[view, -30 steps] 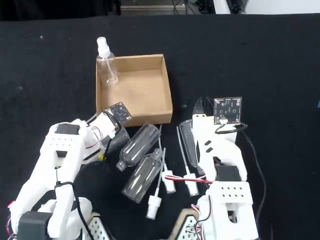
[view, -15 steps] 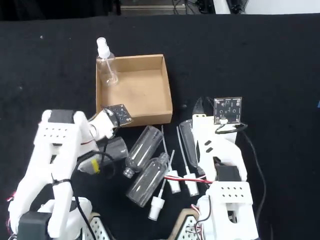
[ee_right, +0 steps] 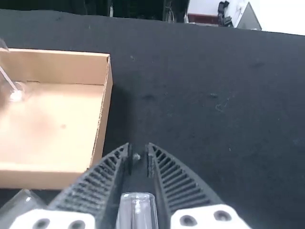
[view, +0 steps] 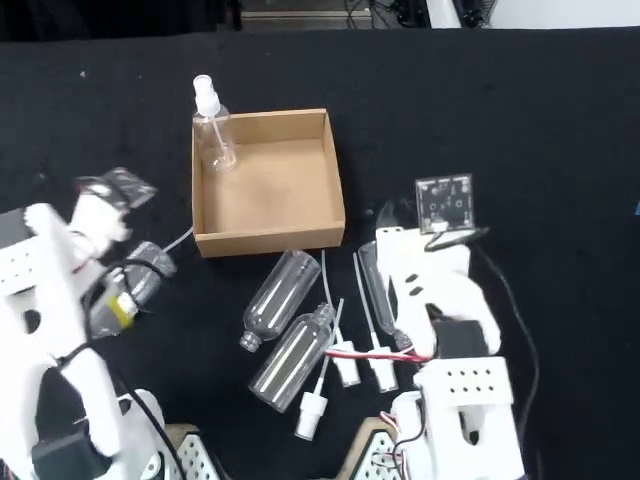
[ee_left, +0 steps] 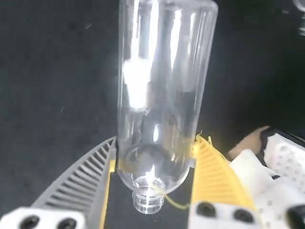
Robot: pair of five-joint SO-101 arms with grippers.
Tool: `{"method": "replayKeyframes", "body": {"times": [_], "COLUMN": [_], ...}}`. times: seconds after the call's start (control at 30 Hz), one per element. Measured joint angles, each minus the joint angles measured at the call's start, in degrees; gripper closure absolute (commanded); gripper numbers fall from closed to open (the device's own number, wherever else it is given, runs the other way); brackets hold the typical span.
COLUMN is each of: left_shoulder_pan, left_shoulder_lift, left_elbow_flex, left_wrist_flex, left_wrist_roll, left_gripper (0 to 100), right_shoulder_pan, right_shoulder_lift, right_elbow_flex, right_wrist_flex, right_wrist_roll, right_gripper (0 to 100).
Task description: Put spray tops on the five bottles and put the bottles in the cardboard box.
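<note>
A: High view, what differs from a second ago?
B: The left gripper point(view: 130, 290) was at the cardboard box point(view: 268, 238) front-left corner. It has swung out and now sits well to the box's left, taking the held bottle point(view: 150, 265) with it.
A: The rest?
B: The capped bottle point(view: 212, 135) stands in the box's back-left corner, same as before. Two loose bottles point(view: 280, 295) and three spray tops point(view: 340, 362) lie in front of the box, barely shifted. The right gripper point(view: 388, 213) is by the box's front-right corner, edged slightly toward the back. The last bottle point(view: 372, 285) lies under that arm and hasn't moved.
A: Left wrist view?
B: The left gripper point(ee_left: 155, 143) is pinching the held bottle point(ee_left: 162, 86) at its shoulder. The open neck points at the camera, no top fitted.
A: Right wrist view?
B: The right gripper point(ee_right: 138, 153) has its fingers a slit apart with nothing pinched at the tips. The cardboard box point(ee_right: 102, 112) is just beside it. The last bottle point(ee_right: 136, 210) shows between the finger roots.
</note>
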Motion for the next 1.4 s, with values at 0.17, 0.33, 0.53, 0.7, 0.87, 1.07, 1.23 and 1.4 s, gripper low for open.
{"method": "replayKeyframes", "body": {"times": [0.17,0.33,0.53,0.7,0.87,1.07,1.23,1.4], "left_shoulder_pan": [-7.30,-8.62,-8.62,-7.65,-5.71,-4.84,-4.84,-4.57], "left_shoulder_lift": [0.00,0.00,0.09,0.09,0.09,0.09,0.09,0.09], "left_elbow_flex": [-0.18,-0.18,2.55,3.87,4.66,7.65,9.41,11.16], "left_wrist_flex": [-1.14,-5.10,-14.68,-24.88,-27.78,-28.48,-28.48,-29.63], "left_wrist_roll": [5.19,19.34,38.15,49.23,54.33,57.14,57.41,57.49], "left_gripper": [86,86,86,86,86,86,86,86], "right_shoulder_pan": [0.00,-2.46,-3.96,-7.82,-12.22,-12.48,-12.48,-12.48], "right_shoulder_lift": [0.00,0.09,8.00,17.76,25.23,32.97,40.44,43.60], "right_elbow_flex": [-4.57,-7.30,-12.75,-16.97,-19.25,-19.52,-19.52,-19.52], "right_wrist_flex": [3.87,4.40,5.54,5.71,5.45,-0.35,-5.19,-6.33], "right_wrist_roll": [0.00,-0.79,-2.81,-2.90,-8.53,-10.37,-10.37,-10.37], "right_gripper": [94.6,93.0,84.5,82.5,82.8,82.8,82.8,82.8]}}
